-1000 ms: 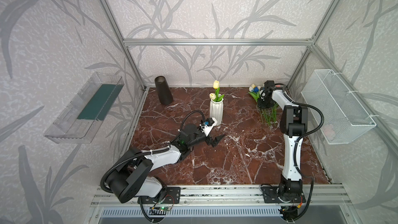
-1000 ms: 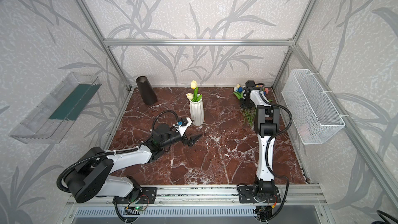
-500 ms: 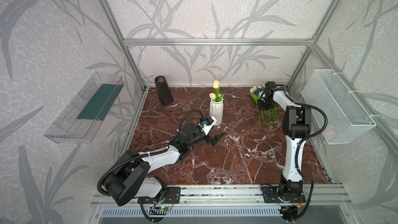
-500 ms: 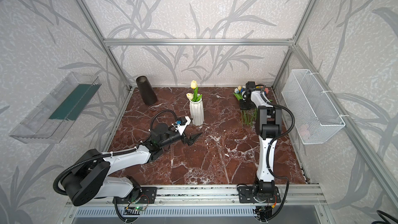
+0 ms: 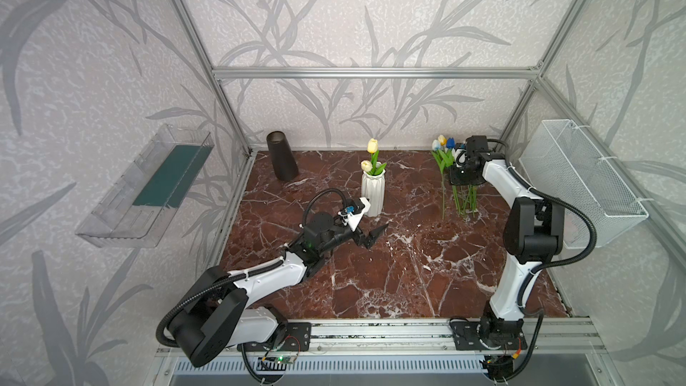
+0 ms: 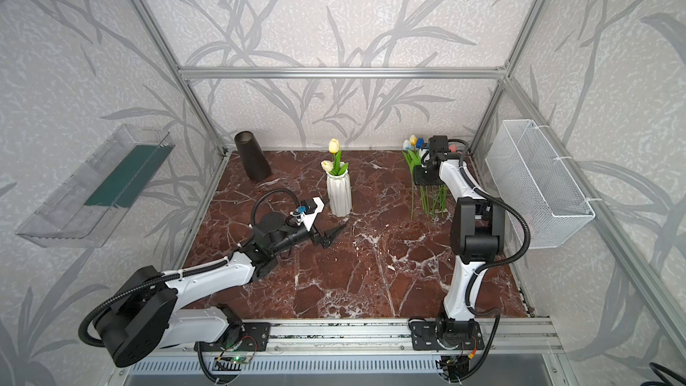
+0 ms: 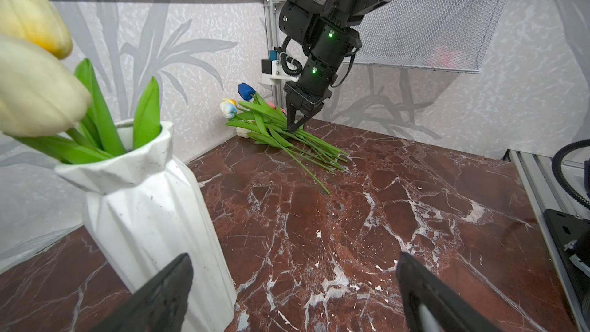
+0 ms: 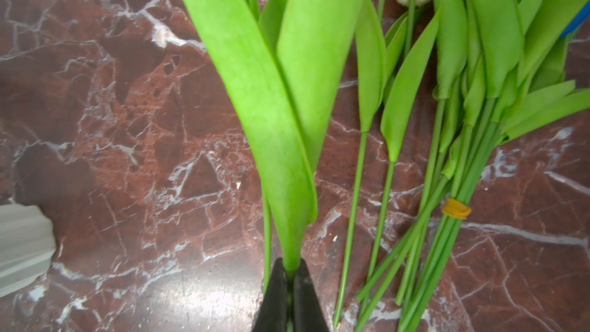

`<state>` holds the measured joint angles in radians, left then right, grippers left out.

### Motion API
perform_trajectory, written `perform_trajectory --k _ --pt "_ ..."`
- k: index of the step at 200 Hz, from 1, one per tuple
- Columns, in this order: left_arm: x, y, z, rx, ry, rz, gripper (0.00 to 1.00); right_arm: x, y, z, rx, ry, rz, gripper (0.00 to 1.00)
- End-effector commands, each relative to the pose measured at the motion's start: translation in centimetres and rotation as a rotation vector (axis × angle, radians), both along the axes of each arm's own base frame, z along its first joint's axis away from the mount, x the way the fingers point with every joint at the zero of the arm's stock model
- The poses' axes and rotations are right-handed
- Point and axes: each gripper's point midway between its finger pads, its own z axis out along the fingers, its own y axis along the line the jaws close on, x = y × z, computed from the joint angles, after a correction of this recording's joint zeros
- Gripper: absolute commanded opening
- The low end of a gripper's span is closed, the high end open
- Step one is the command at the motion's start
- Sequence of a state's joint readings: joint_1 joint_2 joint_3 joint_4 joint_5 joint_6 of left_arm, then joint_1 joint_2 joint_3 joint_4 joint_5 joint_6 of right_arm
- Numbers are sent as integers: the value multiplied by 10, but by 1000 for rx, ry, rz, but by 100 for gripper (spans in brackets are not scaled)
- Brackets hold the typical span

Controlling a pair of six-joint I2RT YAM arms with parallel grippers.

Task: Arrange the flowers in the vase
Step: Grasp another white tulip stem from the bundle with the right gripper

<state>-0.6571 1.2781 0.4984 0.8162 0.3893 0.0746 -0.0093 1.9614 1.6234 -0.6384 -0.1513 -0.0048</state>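
- The left gripper (image 5: 375, 236) hovers well above the marble table (image 5: 408, 284), just in front of the white ribbed vase (image 5: 372, 194). Its jaws are spread wide, with nothing between them.
- The vase stands upright with two flowers in it: a cream tulip (image 5: 366, 166) sits low at the rim, and a yellow tulip (image 5: 372, 145) rises taller behind it.
- To the right of the vase and further back, a heap of tulips (image 7: 287, 137) lies on the table. The heads point to the back corner and the stems point forward.
- In the heap I can pick out a blue head (image 7: 245, 91) and a pale head touched with blue and orange (image 7: 228, 106). There is a bit of pink too, mostly hidden.
- The right gripper (image 8: 289, 277) points down into that heap. It is pinched tight on a single tulip (image 8: 281, 122), low on the stem where the leaves begin.
- That tulip's leaves sit nearer the wrist camera than the rest, so I'd judge it is just coming clear of the heap.
- Beside it, several stems are bound with an orange rubber band (image 8: 456, 208), and a couple lie loose.
- Two are in and most are left, I'd say; this looks like the third pick.
- The banded bunch may not separate easily.
- Far left of the vase, by the back wall, stands a dark tapered vase (image 5: 282, 157), with nothing showing out of it.
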Motion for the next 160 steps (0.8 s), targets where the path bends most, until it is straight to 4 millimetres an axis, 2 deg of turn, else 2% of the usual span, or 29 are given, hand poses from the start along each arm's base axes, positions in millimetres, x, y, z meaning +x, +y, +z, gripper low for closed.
perform_trajectory --k 1,17,26,35,52,65,97,122,144,160 --pt "-3 5 2 -10 -16 16 99 0 4 16 27 -43 -3 8" --pt "-5 7 1 -11 -17 22 99 -2 3 4 20 -8 -6 11" --pt "-5 9 0 -11 -15 25 99 -4 4 -2 26 9 -1 4" --pt "-5 9 -2 -9 -11 26 99 -4 6 -6 32 14 -1 3" --pt "-6 10 -1 -9 -12 27 99 -6 7 -16 33 37 -1 17" --pt "-7 11 -3 -3 -10 29 99 -6 8 -20 34 42 0 2" --pt "-6 13 -3 2 -15 44 99 -5 8 -21 38 32 -7 1" --pt "-5 13 -4 12 -21 46 99 -3 3 -28 18 48 -28 15" --pt "-3 13 -6 14 -20 52 99 -5 10 -39 23 95 -7 16" --pt "-3 12 -9 18 -17 50 99 -8 18 -47 -11 119 18 22"
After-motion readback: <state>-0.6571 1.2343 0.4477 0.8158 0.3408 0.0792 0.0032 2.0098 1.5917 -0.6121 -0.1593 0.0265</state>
